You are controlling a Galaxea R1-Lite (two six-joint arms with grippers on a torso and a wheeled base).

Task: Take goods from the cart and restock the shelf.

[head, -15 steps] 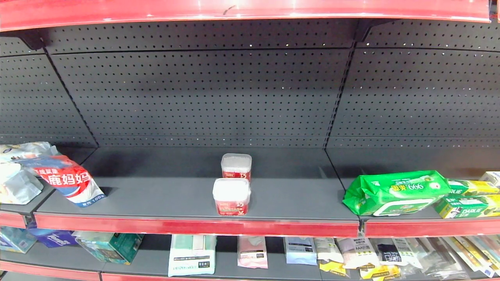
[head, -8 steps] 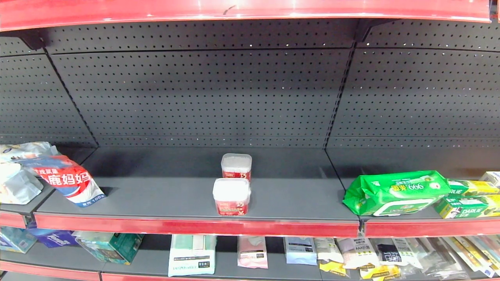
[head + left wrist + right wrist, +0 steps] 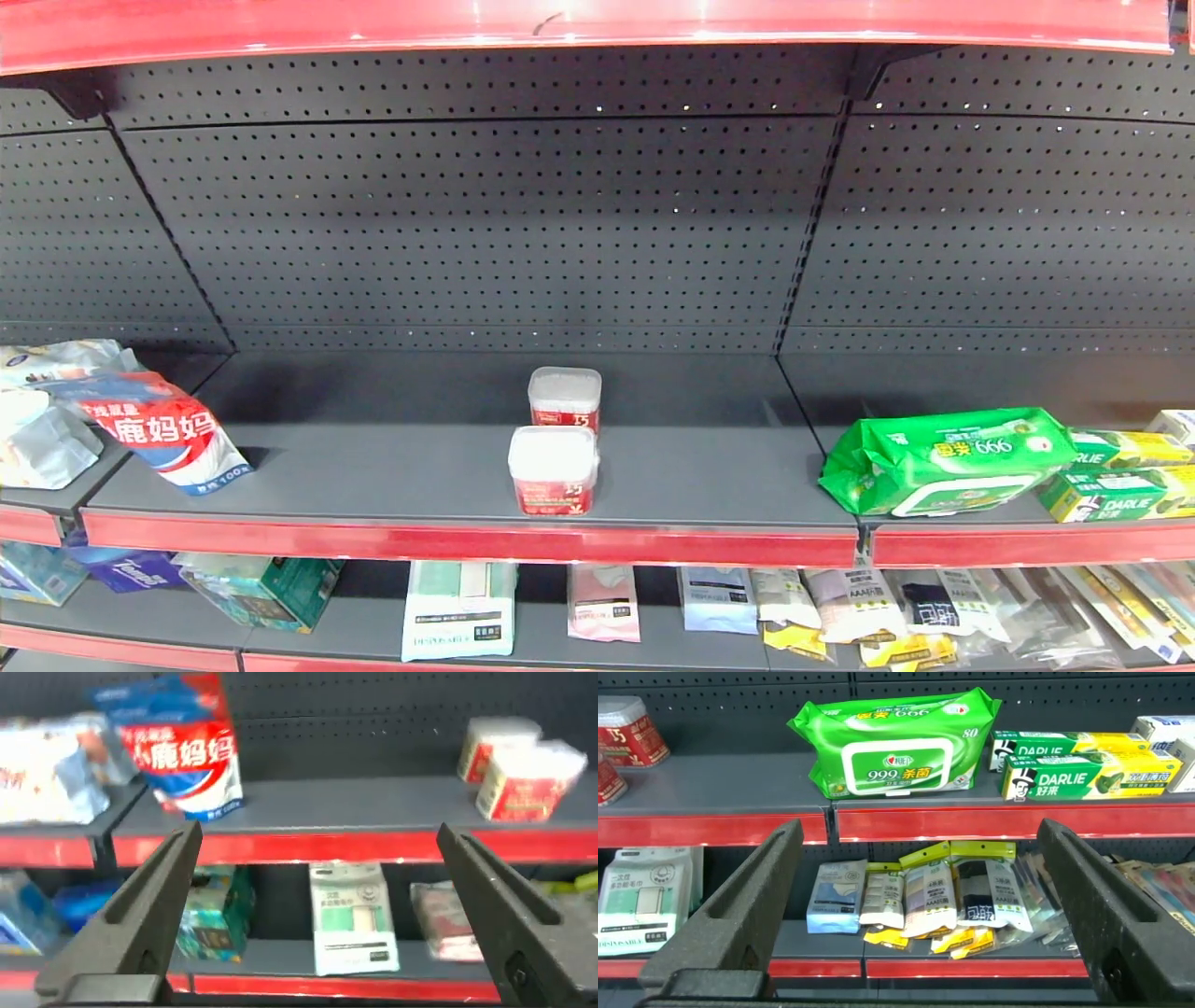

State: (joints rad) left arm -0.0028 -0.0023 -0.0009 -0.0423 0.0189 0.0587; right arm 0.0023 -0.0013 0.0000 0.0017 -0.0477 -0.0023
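Note:
Two red jars with white lids stand one behind the other on the grey shelf [image 3: 392, 467]: the front jar [image 3: 553, 469] near the red edge, the rear jar [image 3: 564, 399] just behind it. They also show as the jars [image 3: 519, 765] in the left wrist view. My left gripper [image 3: 318, 919] is open and holds nothing, in front of the shelf and lower than the jars' shelf level. My right gripper [image 3: 920, 919] is open too, facing the shelves below a green wipes pack [image 3: 892, 742].
A red-and-white bag [image 3: 168, 434] and pale packs [image 3: 42, 420] lie at the shelf's left. The green wipes pack [image 3: 943, 457] and toothpaste boxes [image 3: 1116, 476] lie at the right. The lower shelf holds boxes [image 3: 261, 588] and hanging packets [image 3: 728, 602]. Bare shelf lies beside the jars.

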